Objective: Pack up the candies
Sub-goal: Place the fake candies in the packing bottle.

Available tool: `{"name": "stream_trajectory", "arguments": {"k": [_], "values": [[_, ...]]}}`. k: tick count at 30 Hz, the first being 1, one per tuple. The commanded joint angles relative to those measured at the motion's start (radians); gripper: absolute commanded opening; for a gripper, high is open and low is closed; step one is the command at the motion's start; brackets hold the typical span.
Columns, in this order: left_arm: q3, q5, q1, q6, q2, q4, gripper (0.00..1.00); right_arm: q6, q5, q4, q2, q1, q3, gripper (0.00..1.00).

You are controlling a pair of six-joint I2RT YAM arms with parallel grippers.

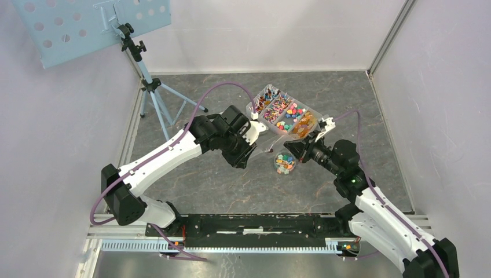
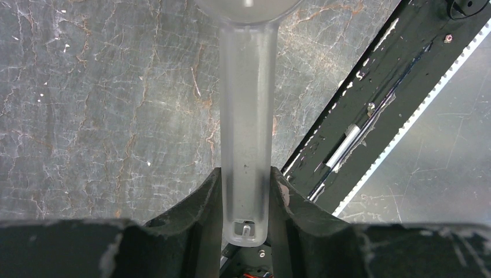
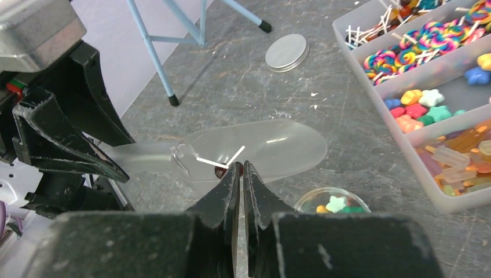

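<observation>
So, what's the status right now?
Left tool shut on scoop. Right tool shut over its bowl, sticks at the tips. Candies in tray and jar. Nothing blocking.

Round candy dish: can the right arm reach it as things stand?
Probably yes. The dish sits open just beside the right end effector, and the scoop gripped by the left end effector does not cover it.

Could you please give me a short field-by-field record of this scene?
left end effector: shut on the handle of the clear scoop
right end effector: fingers nearly together above the scoop bowl; whether they pinch anything is unclear
scoop contents: two white lollipop sticks
tray: divided, holding sorted candies
jar: small, round, open, some candies inside
lid: lying flat, off the jar
</observation>
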Motion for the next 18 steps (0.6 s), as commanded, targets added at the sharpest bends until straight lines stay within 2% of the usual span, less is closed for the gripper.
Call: {"name": "stream_trajectory", "arguments": {"k": [1,8,18], "values": [[0.007,0.033,-0.007,-0.032,-0.032,0.037,0.02,-0.016,0.085,0.003,0.022,0.062,0.003,0.1],[0.009,0.03,-0.007,-0.033,-0.031,0.048,0.02,-0.02,0.148,0.01,0.045,0.127,-0.06,0.08],[0.005,0.059,-0.005,-0.07,-0.027,0.109,0.02,-0.007,0.165,0.049,0.075,0.153,-0.12,0.07]]}}
